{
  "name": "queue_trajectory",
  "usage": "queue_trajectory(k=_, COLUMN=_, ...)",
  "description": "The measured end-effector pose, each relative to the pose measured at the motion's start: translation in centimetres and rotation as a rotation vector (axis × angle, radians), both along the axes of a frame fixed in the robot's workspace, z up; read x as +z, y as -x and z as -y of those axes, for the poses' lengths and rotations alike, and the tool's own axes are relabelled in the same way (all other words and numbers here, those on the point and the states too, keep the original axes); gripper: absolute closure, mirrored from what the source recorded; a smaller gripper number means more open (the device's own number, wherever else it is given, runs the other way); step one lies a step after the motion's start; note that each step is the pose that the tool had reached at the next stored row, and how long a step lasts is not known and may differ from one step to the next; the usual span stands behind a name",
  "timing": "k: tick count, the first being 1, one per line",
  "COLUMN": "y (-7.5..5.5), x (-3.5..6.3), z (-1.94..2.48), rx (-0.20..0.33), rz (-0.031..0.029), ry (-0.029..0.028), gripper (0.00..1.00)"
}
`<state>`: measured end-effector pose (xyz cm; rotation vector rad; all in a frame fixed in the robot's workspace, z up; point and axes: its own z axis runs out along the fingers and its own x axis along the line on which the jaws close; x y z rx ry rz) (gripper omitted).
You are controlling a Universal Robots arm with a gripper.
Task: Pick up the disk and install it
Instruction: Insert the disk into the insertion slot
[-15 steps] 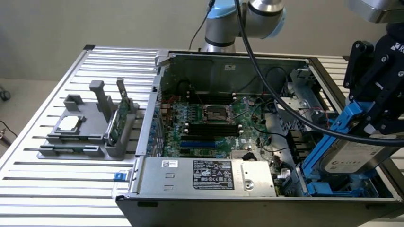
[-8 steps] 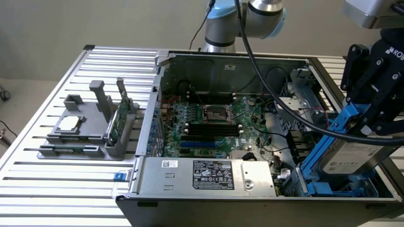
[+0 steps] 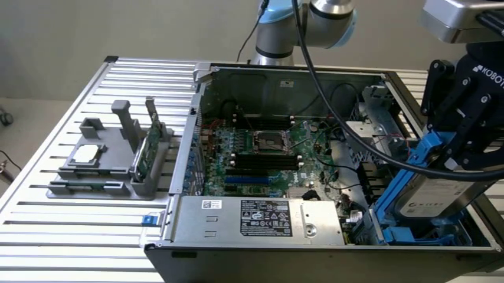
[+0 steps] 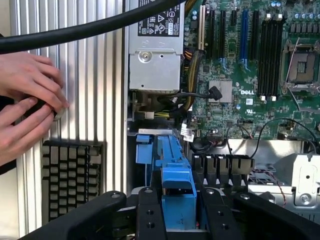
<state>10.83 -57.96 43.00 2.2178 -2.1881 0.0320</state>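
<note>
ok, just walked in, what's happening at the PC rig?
The arm's pincer is clamped on the disk, gripping its blue carrier. The disk hangs tilted over the open computer case, at the exterior view's right, with its lower end down by the blue drive bay. It is not lying flat in there, so it is not installed yet. In the wrist view a person's hands are busy beside a keyboard on the table, outside the case.
</note>
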Motion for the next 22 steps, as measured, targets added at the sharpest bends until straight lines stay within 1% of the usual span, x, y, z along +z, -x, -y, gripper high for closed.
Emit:
queue_trajectory(k=4, y=0.0, x=-0.39, z=-0.23, rx=0.0, rz=0.0, ry=0.0013, gripper=0.67)
queue_trajectory(k=11, y=-0.1, x=-1.26, z=-0.42, rx=0.0, rz=0.0, ry=0.0019, gripper=0.67)
queue_trajectory(k=18, y=-0.1, x=-2.35, z=-0.45, rx=0.0, rz=0.0, ry=0.0023, gripper=0.67)
queue_trajectory(k=19, y=-0.1, x=-2.58, z=-0.45, rx=0.0, rz=0.0, ry=0.0015, gripper=0.67)
queue_trajectory(k=21, y=-0.1, x=-2.91, z=-0.45, rx=0.0, rz=0.0, ry=0.0022, gripper=0.67)
queue_trajectory(k=22, y=-0.1, x=-3.11, z=-0.45, rx=0.0, rz=0.0, ry=0.0016, gripper=0.67)
